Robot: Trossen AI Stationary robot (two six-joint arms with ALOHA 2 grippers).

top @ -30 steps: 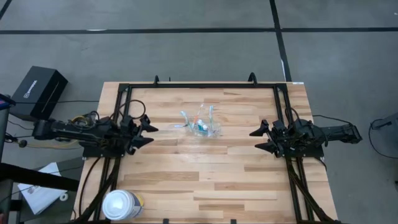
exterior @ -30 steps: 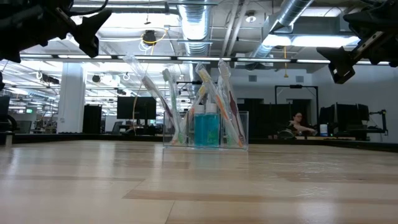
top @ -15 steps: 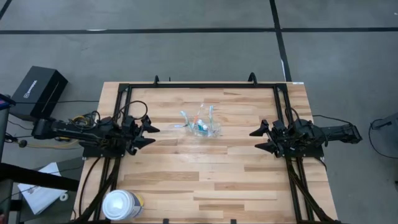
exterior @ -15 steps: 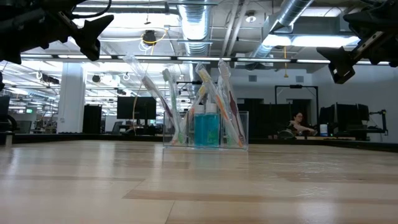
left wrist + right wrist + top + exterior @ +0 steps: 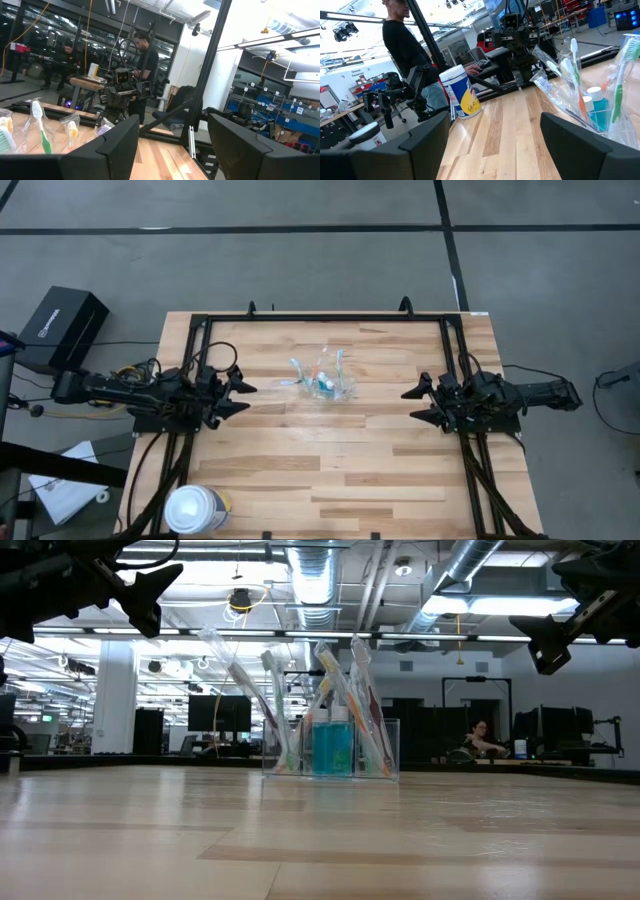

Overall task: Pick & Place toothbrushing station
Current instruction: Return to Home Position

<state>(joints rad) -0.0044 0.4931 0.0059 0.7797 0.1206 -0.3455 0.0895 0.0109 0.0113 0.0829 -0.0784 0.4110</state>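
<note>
A small clear plastic cup (image 5: 328, 383) stands on its base on the wooden table, a little beyond the table's middle; it also shows in the low view (image 5: 335, 747). Several slim toothbrushes (image 5: 272, 710) lean out of it, and two white-topped blue tubes (image 5: 332, 745) stand inside. My left gripper (image 5: 243, 397) is open above the table's left side, left of the cup and apart from it. My right gripper (image 5: 412, 404) is open above the right side, also apart. The cup shows at the edge of both wrist views (image 5: 37, 127) (image 5: 600, 107).
A big white cylindrical canister (image 5: 196, 509) stands at the table's near left corner. A black frame (image 5: 330, 319) runs along the table's far edge and sides. A black box (image 5: 62, 328) lies on the floor at the left. People show in the room beyond.
My left gripper, the cup and my right gripper have stayed where they were.
</note>
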